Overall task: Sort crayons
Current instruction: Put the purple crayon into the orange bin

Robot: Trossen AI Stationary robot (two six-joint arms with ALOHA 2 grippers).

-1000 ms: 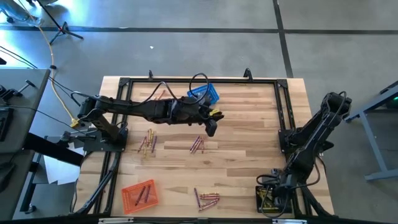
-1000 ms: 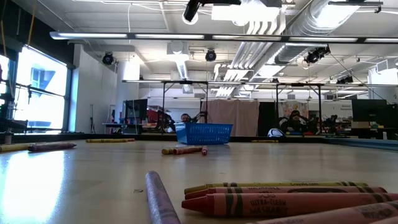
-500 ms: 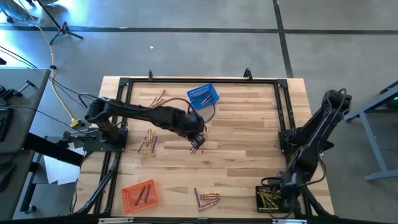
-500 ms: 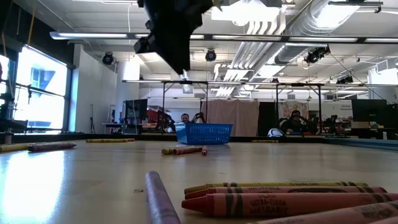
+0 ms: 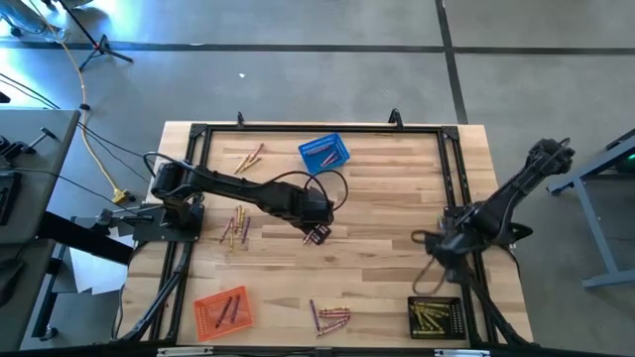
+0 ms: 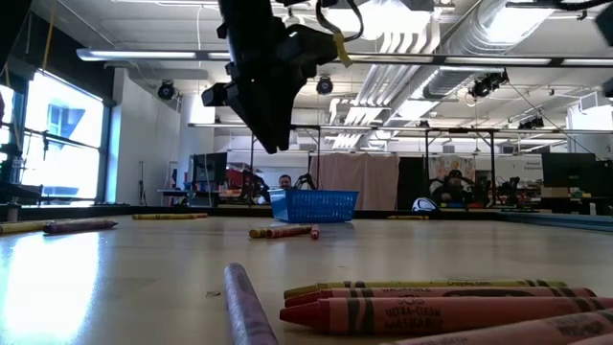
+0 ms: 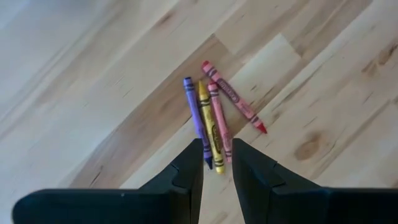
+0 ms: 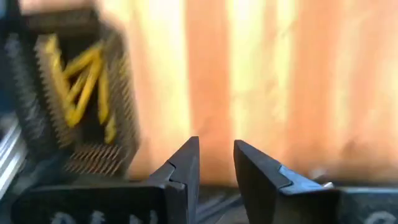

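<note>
My left gripper (image 7: 216, 163), jaws narrowly parted and empty, hangs directly over the mid-table crayon cluster (image 7: 216, 118), whose sticks run along my line of approach. My right gripper (image 8: 216, 163), also slightly open, sits far off near the black basket (image 5: 435, 318).

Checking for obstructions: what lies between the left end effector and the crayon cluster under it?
Nothing. In the left wrist view, only bare wood separates the open left end effector from the four crayons.

Overhead view, table-level view, two wrist views (first two share blue basket (image 5: 324, 153))
</note>
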